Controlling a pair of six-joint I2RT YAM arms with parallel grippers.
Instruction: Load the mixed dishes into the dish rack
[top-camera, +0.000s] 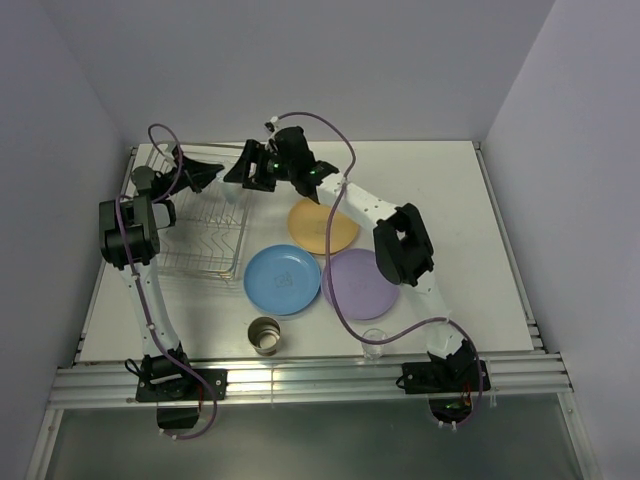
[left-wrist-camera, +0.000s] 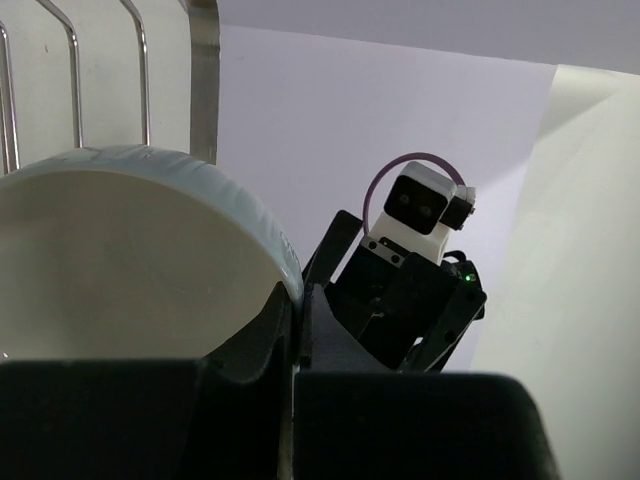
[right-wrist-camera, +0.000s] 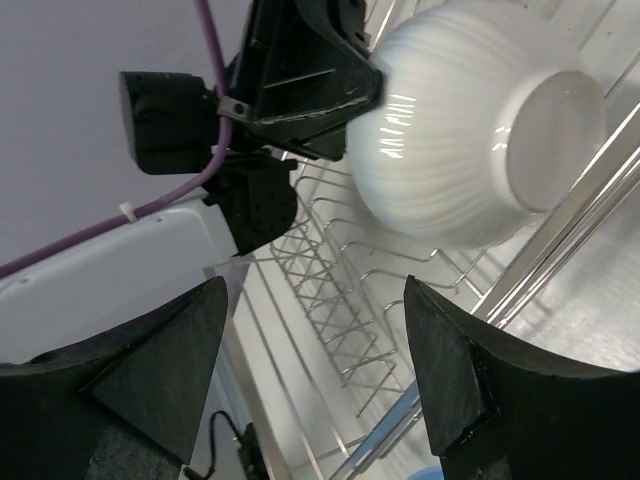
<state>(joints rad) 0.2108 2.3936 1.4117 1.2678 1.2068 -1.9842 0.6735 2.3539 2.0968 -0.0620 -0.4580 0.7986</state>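
White ribbed bowl at silver wire dish rack, rim pinched by left end effector; right end effector spread. Unloaded: blue round plate, purple round plate, yellow-orange round plate, silver metal cup, small clear glass.

Reaches the left arm forward from its base, elbow raised, with the left gripper clamped tight on the rim of the white bowl. Stretches the right arm across toward the far left, bent at the elbow, with the right gripper facing the left one, jaws spread wide, gripping nothing.
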